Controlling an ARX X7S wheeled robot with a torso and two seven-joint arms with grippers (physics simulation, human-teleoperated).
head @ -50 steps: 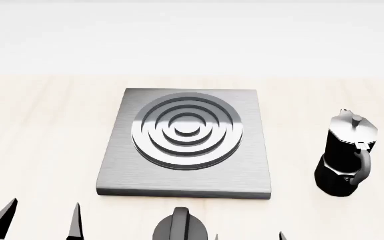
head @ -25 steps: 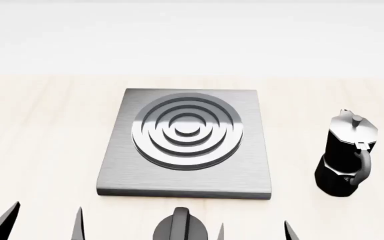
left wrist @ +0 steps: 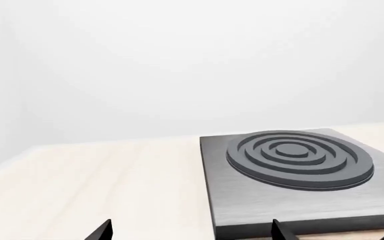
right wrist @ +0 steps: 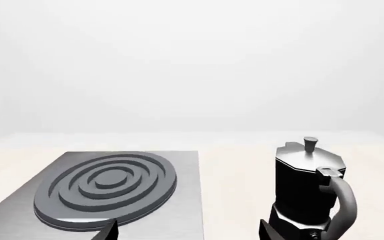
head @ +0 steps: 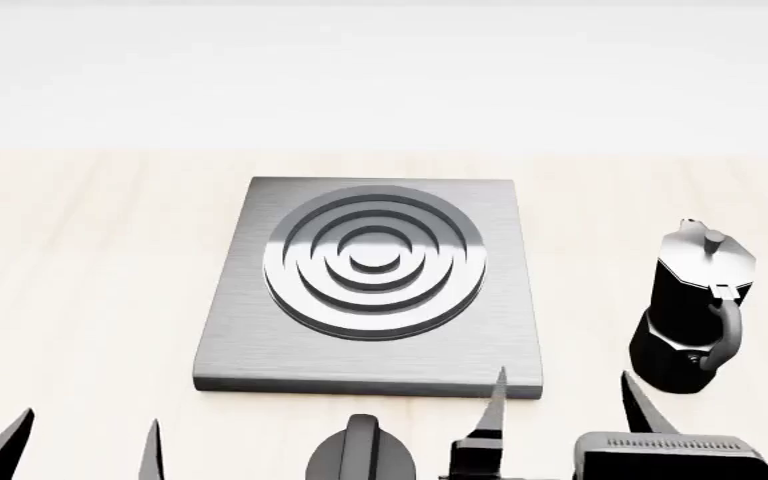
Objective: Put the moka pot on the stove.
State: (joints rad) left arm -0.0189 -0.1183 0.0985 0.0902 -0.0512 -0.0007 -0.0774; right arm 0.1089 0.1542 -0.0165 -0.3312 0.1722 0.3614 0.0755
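Moka pot [head: 694, 318]: a tall, faceted, glossy black vessel with a narrow waist, a silver lid topped by a small knob, and a curved black handle facing the robot. It stands upright on the pale wood-grain table [head: 77, 260], at about four o'clock from the stove and apart from it. In the right wrist view the pot [right wrist: 309, 192] shows the same angular silver lid and looped handle.

Stove [head: 373, 285]: a flat, square plate of brushed grey metal with softly rounded corners; raised concentric rings form a round burner at its centre. Nothing rests on it. It also appears in the left wrist view [left wrist: 299, 175] and the right wrist view [right wrist: 112, 190].

Right gripper [head: 564, 405]: two slim, pointed black fingers set apart, holding nothing, at about six o'clock from the stove's near right corner and just short of the pot's base, which sits at roughly two o'clock from the fingertips.

Left gripper [head: 84, 440]: two dark tapered fingers, likewise spread and empty, at about seven o'clock from the stove.

Round black knob [head: 357, 450]: short, with a raised ridge, at six o'clock from the stove's near edge.
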